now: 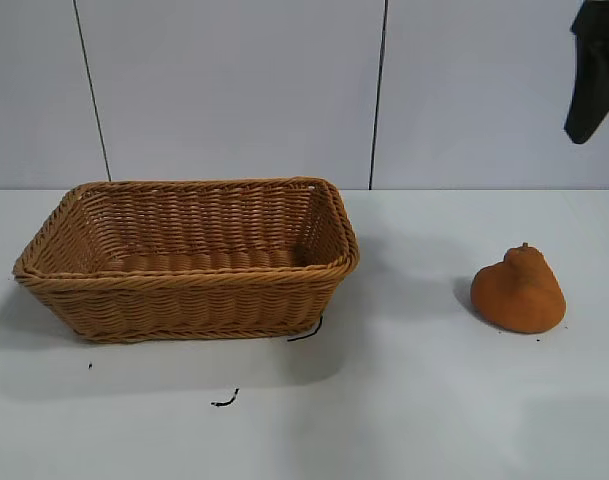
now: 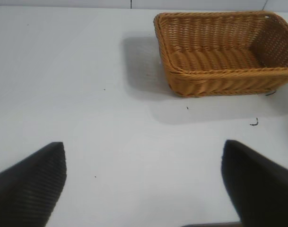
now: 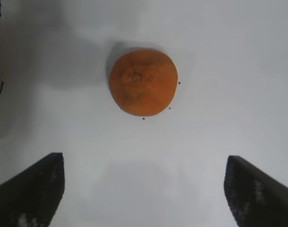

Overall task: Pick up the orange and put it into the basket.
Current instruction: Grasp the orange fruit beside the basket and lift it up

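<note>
The orange (image 1: 519, 291), a dull-orange pear-like lump with a stem nub, rests on the white table at the right. From the right wrist the orange (image 3: 143, 82) is seen from above, well ahead of my right gripper (image 3: 144, 163). That gripper is open with nothing between its fingers, and it hangs high over the orange at the top right (image 1: 594, 70). The wicker basket (image 1: 44, 265) stands empty at the left. My left gripper (image 2: 144, 149) is open over bare table, and the basket (image 2: 219, 78) lies far ahead of it.
The table's surface is white, with a grey panelled wall behind it. A few small black scraps (image 1: 224, 401) lie in front of the basket. A wide strip of table separates the basket from the orange.
</note>
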{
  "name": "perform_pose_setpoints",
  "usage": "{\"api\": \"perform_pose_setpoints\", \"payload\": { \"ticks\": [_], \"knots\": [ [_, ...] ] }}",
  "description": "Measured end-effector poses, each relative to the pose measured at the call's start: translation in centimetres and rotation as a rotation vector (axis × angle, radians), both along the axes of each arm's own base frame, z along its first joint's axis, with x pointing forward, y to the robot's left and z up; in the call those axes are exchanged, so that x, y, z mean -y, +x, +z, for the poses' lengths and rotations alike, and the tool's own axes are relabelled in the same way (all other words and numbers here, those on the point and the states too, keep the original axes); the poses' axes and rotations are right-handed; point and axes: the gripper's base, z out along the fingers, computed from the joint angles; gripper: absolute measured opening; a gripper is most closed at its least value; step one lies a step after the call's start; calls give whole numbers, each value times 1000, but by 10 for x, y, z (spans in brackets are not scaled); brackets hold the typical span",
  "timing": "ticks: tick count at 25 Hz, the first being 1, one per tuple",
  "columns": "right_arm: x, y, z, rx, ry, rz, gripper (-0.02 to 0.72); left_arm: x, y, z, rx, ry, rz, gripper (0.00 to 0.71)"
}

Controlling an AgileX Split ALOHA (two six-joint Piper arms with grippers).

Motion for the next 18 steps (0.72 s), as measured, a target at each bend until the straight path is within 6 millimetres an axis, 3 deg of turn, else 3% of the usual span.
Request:
{"api": "perform_pose_setpoints", "payload": {
  "ticks": [10, 18],
  "knots": [
    [-2, 23, -80, -156, 5, 5, 655, 0, 0, 0, 0, 0, 0, 639],
    [-3, 31, -124, -202, 6, 2, 651, 0, 0, 0, -1, -1, -1, 639]
  ]
}}
